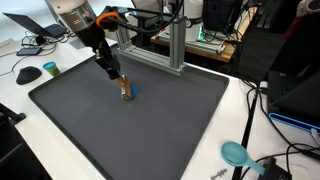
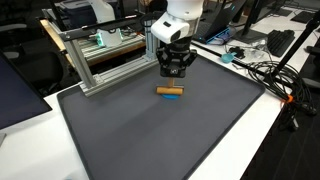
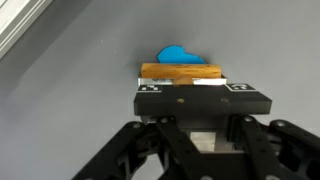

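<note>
A wooden roller with a handle sits right at my fingertips in the wrist view, with a small blue piece (image 3: pixel 178 53) just beyond it. My gripper (image 3: pixel 195 88) is shut on the wooden roller, the fingers on its handle. In both exterior views the gripper (image 1: pixel 121 86) (image 2: pixel 172 80) points down over the roller (image 1: pixel 125 92) (image 2: pixel 170 91), low on the dark grey mat (image 1: pixel 150 130) (image 2: pixel 150 140). Whether the roller rests on the mat or hangs just above it, I cannot tell.
An aluminium frame (image 1: pixel 160 50) (image 2: pixel 100 60) stands along the mat's far edge, close behind the gripper. A teal scoop-like object (image 1: pixel 235 153) lies off the mat on the white table. Cables (image 2: pixel 270 75) and desk clutter ring the table.
</note>
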